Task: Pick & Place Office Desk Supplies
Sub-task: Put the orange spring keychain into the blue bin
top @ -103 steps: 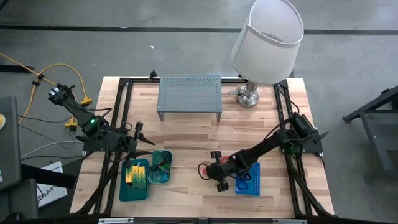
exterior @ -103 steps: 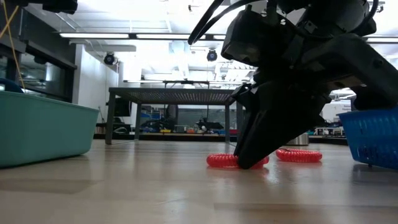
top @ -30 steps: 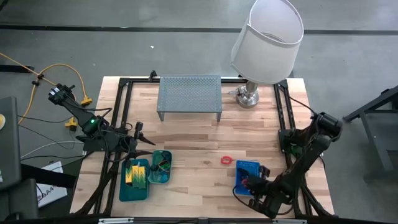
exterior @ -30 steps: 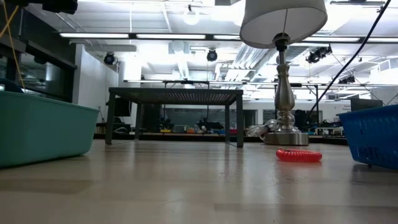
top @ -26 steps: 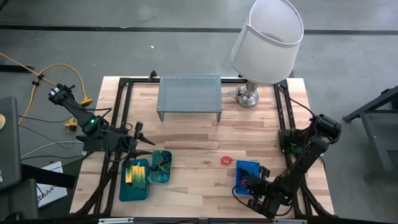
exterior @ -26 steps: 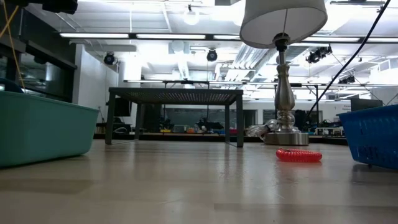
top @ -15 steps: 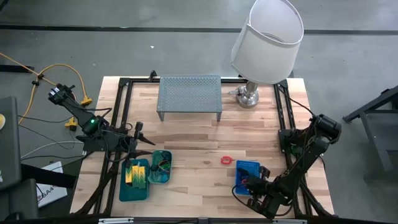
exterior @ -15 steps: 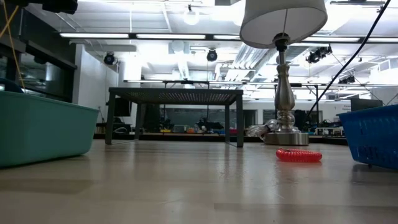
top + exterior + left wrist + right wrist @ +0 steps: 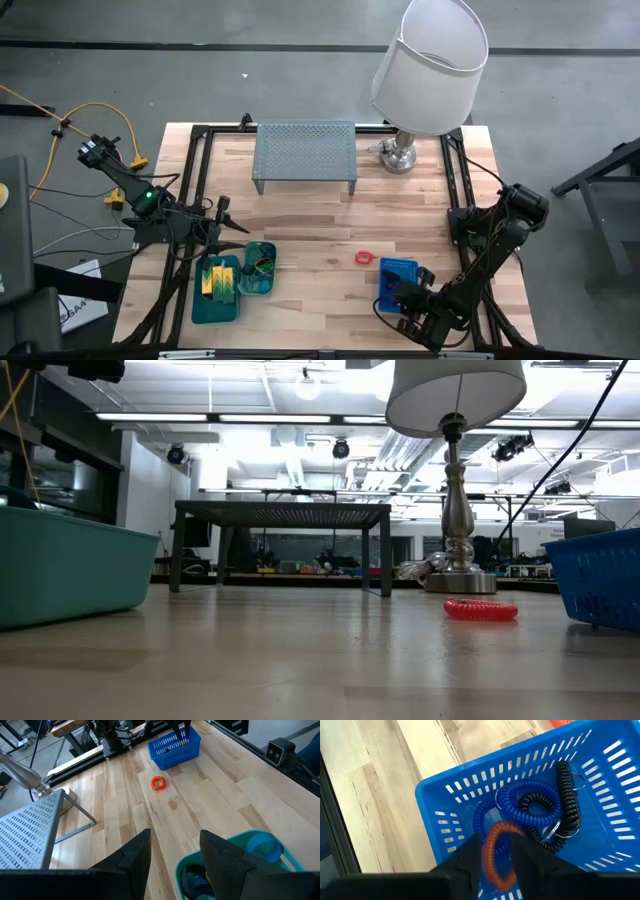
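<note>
My right gripper hangs over the blue mesh basket at the table's near right, pointing down into it. Its fingers stand apart, with a red band loop between them, over the basket's floor. Blue loops and a black loop lie in the basket. A second red loop lies flat on the wood left of the basket. My left gripper waits open above the teal trays, which hold yellow-green blocks. My right gripper has the red loop's near part between its two fingers, which come from above and slant down into the basket. I cannot tell whether the fingers touch the loop. The loop's far part lies over the blue loops.
A grey perforated riser stands at the far middle and a white-shaded lamp at the far right. Bare wood lies between the trays and the basket. Black frame rails run along the table's sides.
</note>
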`<state>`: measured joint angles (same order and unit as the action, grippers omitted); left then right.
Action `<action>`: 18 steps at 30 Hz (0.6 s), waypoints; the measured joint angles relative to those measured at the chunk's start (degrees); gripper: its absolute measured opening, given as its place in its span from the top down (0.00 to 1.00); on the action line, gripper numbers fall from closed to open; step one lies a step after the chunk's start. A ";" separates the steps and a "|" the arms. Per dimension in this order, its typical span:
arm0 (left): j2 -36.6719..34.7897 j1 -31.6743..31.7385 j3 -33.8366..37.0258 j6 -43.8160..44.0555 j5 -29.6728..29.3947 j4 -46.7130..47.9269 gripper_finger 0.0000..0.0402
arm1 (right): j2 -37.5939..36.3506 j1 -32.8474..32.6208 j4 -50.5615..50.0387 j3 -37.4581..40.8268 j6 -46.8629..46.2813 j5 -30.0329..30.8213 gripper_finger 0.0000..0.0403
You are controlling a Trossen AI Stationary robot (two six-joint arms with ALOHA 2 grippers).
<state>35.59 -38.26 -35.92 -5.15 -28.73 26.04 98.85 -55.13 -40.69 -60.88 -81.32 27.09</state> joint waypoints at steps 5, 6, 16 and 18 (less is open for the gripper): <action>0.00 -0.02 0.00 0.00 0.00 -0.01 0.60 | 0.00 0.00 0.00 0.00 0.04 0.27 0.75; 0.00 -0.01 0.00 0.00 0.00 -0.01 0.60 | 0.00 0.00 0.00 0.00 0.07 0.83 0.75; 0.00 0.00 0.00 0.00 0.00 -0.01 0.60 | -1.37 2.53 -0.10 0.00 5.01 2.56 0.76; 0.00 -0.02 0.00 0.00 -0.02 -0.02 0.60 | -2.95 3.68 -0.07 0.00 8.12 2.60 0.75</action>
<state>35.59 -38.28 -35.92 -5.15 -28.75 26.02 95.90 -51.45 -40.75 -60.88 -73.19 29.69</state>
